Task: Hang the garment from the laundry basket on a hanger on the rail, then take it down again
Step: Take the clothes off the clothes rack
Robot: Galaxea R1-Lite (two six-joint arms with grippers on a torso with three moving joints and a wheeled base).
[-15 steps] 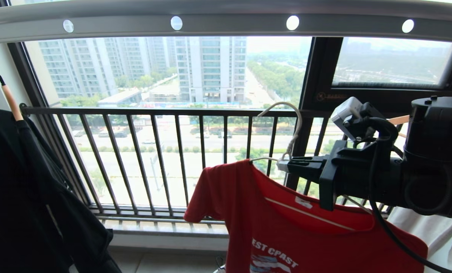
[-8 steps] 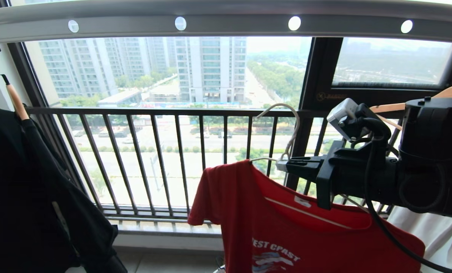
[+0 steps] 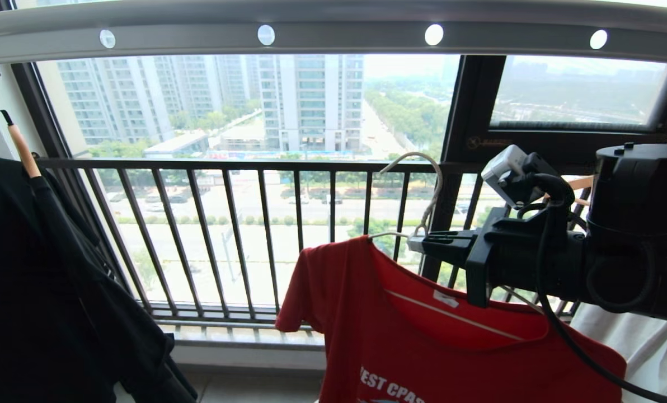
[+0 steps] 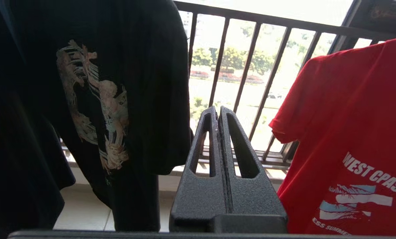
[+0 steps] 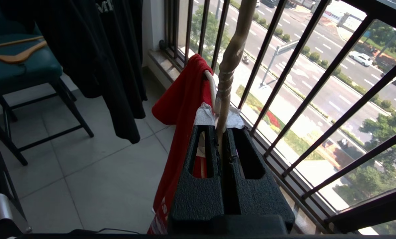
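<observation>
Since the earlier frames little has changed: the red garment [image 3: 423,336] has slipped slightly lower in the head view, so that less of its chest print is seen, while the right gripper [image 3: 423,244] has kept its place.

The garment is already threaded onto the hanger [image 3: 423,190], whose cream-white hook stands up free in front of the black railing [image 3: 227,235], well below the rail [image 3: 333,31] that runs across the top of the scene. The neck of the hanger is clenched in the jaws of the right gripper, as the right wrist view confirms [image 5: 223,132], and the garment is carried in the air at the right of the scene, hung on nothing else. No hook is seen over the rail near it.

The jaws of the left gripper [image 4: 219,113] are pressed together on nothing, low between the black garment [image 4: 101,83] at the left and the red one. The laundry basket is not in view.

It is judged that the dressing of the hanger is done. Whether the hanging has been done already cannot be told; if not, it remains to be done, and the taking down after it.
</observation>
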